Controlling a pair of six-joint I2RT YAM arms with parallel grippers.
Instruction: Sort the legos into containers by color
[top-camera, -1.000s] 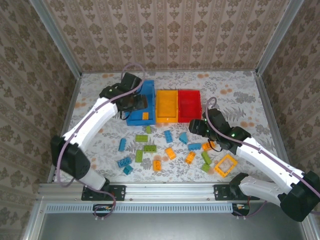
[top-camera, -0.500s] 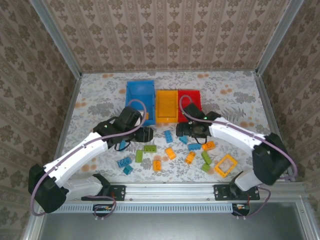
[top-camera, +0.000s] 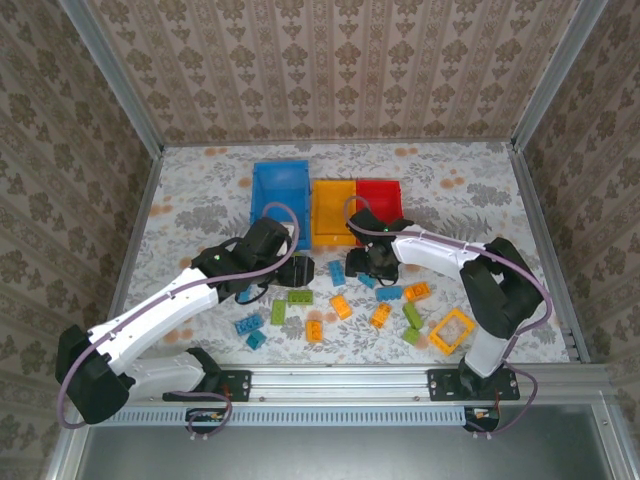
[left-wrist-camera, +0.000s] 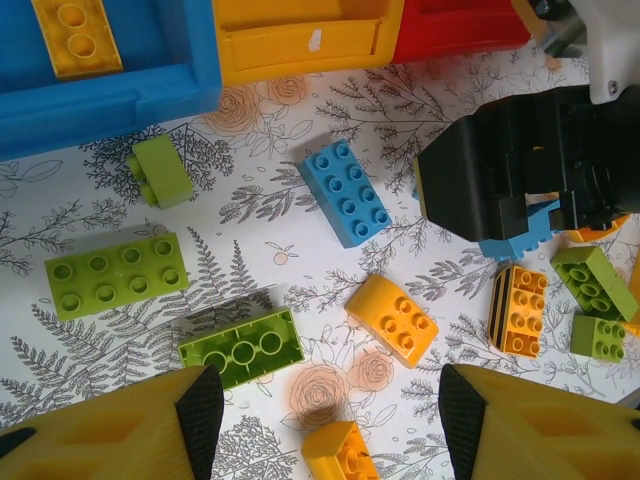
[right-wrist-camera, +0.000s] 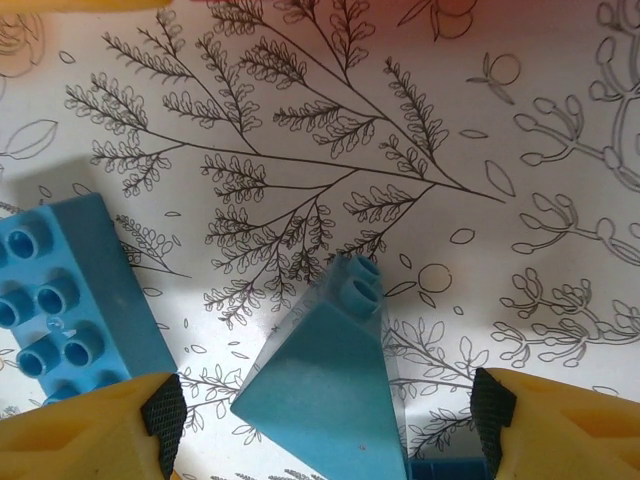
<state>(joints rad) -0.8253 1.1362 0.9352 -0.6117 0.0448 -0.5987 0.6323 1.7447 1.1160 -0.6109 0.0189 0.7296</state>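
Right hand (right-wrist-camera: 327, 410) wide and empty. The blue sloped brick (right-wrist-camera: 320, 380) sits on the bench (right-wrist-camera: 520, 120) between its pads, with a gap on each side. The brick's long axis runs away from the wrist, crossing the line between the fingers, so closing should pinch its narrow sides. Likely next: drop and close. A blue 2x4 brick (right-wrist-camera: 70, 290) lies just beside one finger and could get nudged. In the top view this hand hovers just near of the yellow bin (top-camera: 333, 210). The blue bin (top-camera: 280, 190) is farther left, closer to the left arm. Left hand (left-wrist-camera: 325, 420) also wide and empty, with a lime green brick (left-wrist-camera: 240, 347) just off one fingertip.
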